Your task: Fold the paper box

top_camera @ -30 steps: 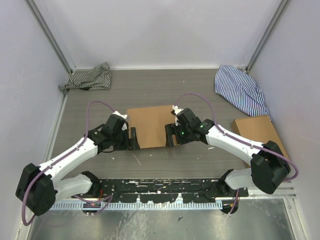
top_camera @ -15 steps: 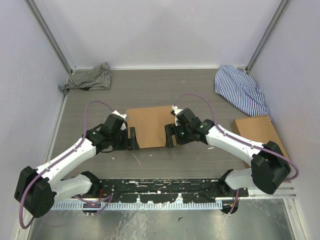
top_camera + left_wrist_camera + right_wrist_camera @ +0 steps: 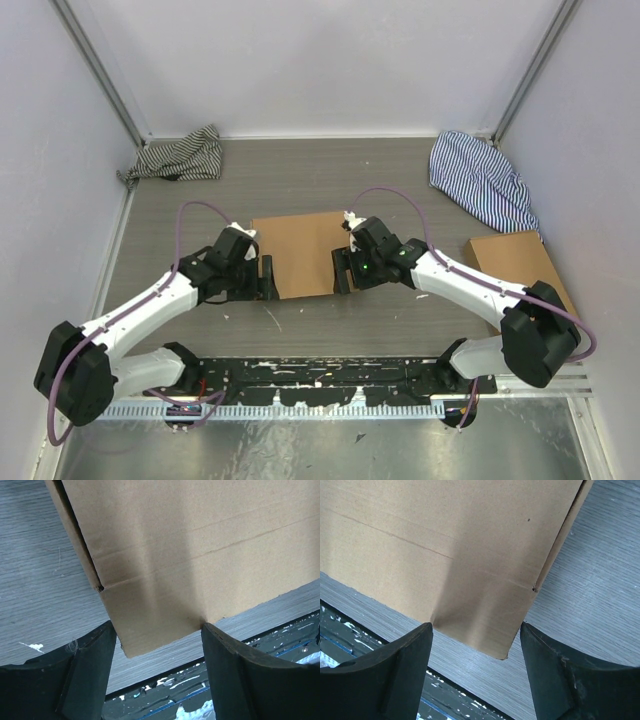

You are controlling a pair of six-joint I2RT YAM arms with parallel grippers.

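No lettering, label, brand mark, number or sign can be read in any of the three views; the brown face of the paper box (image 3: 300, 255) is seen plain, marked only by its creases.

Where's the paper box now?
Top view: the paper box lies at the middle of the table, between the left gripper at its near-left corner and the right gripper at its near-right corner.
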